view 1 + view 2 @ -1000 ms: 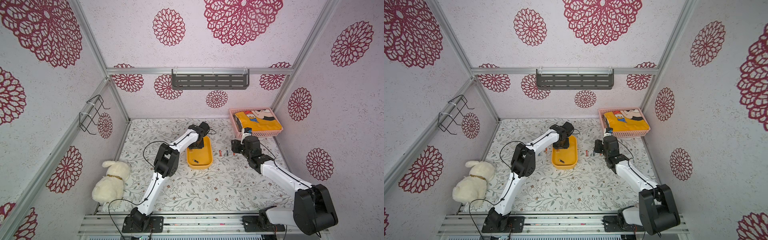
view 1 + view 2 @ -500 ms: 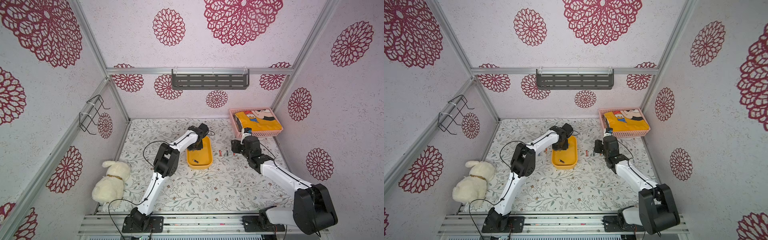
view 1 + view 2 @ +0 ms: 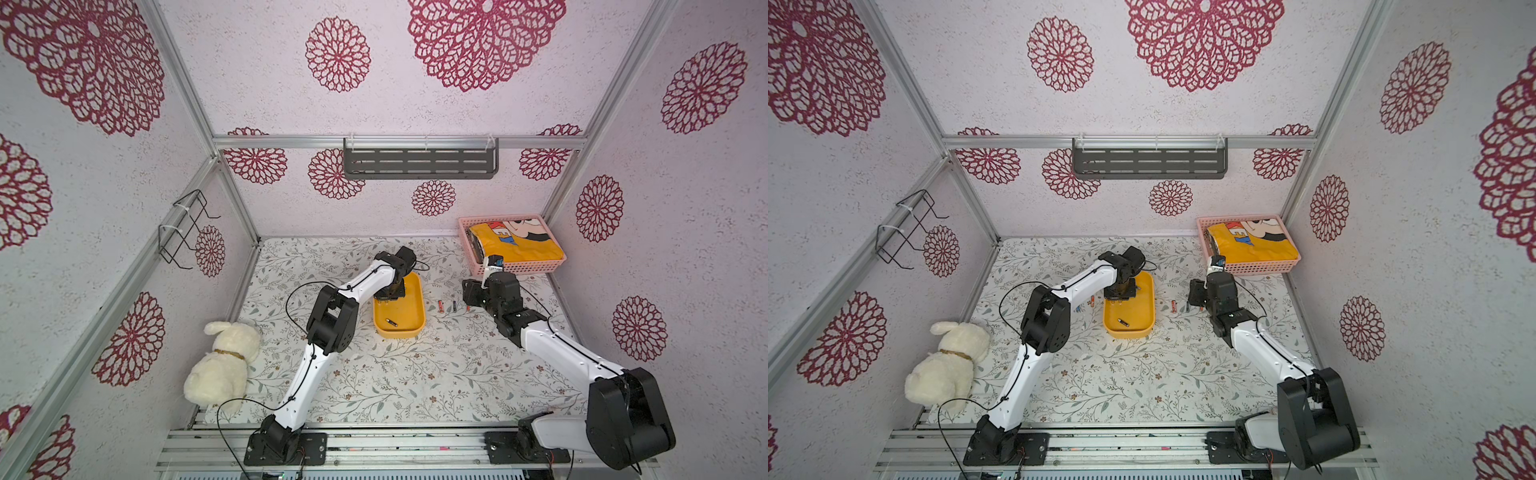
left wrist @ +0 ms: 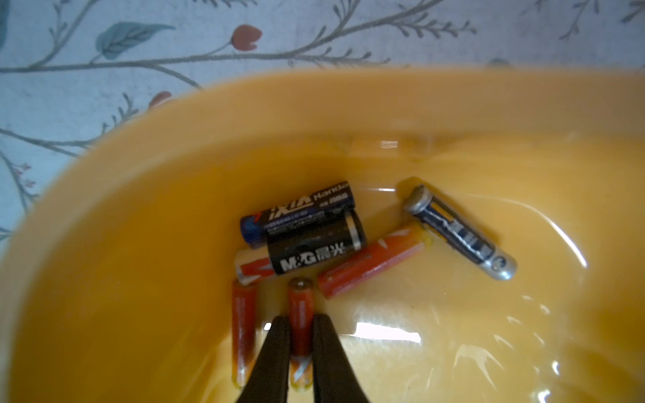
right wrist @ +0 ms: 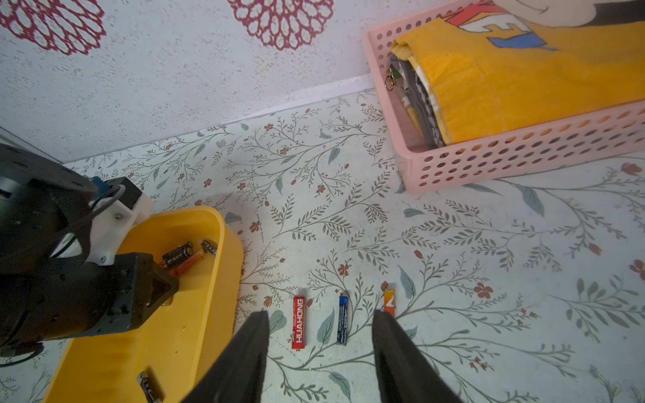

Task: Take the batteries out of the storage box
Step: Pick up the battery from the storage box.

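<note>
The left gripper (image 4: 299, 319) has just clamped 1 orange battery (image 4: 301, 301) at the storage box's (image 4: 139, 244) far end, so lifting out looks next. The right gripper (image 5: 321, 314) hangs released.

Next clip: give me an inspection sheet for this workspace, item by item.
Surface: floral-patterned tabletop.
Job's things: storage box holds a cluster of batteries and a lone black battery; five batteries lie on the table, three to its right and two to its left.
Clutter: plush toy; pink basket holding yellow cloth.
Grippers: left gripper shut on an orange battery inside the box; right gripper open above the three batteries right of the box.
Cables: black cable loops beside the left arm; no snag seen.
Surroundings: flower-patterned walls, grey shelf, wire rack.
</note>
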{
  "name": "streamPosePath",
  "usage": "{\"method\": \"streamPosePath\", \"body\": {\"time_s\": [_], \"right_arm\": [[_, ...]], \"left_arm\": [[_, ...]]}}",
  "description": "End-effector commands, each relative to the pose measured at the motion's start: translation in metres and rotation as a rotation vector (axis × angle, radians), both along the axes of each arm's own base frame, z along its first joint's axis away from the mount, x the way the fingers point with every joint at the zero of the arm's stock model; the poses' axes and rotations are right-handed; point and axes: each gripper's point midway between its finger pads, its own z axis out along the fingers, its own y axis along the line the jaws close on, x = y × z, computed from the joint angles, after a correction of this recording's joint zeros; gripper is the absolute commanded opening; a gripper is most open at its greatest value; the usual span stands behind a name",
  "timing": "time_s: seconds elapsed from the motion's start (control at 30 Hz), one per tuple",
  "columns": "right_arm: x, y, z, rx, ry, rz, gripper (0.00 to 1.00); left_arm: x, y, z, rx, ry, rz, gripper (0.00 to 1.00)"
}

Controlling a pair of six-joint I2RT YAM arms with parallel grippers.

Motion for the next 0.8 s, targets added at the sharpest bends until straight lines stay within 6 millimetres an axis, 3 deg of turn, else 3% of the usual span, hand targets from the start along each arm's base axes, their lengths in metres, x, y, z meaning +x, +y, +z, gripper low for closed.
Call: {"method": "streamPosePath", "body": {"time_s": [0.0,0.17,0.47,0.53,0.63,0.77], "right_arm": [[-0.001,0.001,0.022,0.009,-0.069,0.012,0.54],[-0.002,0.002,0.025,0.012,-0.079,0.018,0.54],[-0.002,0.005,0.024,0.025,-0.077,0.031,0.55],[-0.002,0.009,0.026,0.031,-0.088,0.058,0.55],[-0.008,0.032,0.033,0.056,-0.130,0.172,0.56],[-0.023,0.079,0.041,0.062,-0.182,0.370,0.62]], "left_arm": [[-0.010,0.011,-0.009,0.023,0.046,-0.003,0.02],[-0.011,0.011,0.020,-0.003,0.010,-0.011,0.00],[-0.007,0.022,0.114,-0.059,-0.144,-0.029,0.00],[-0.008,0.032,0.130,-0.074,-0.169,-0.021,0.00],[-0.009,0.059,0.142,-0.096,-0.203,-0.005,0.00],[-0.012,0.113,0.143,-0.111,-0.244,0.040,0.00]]}}
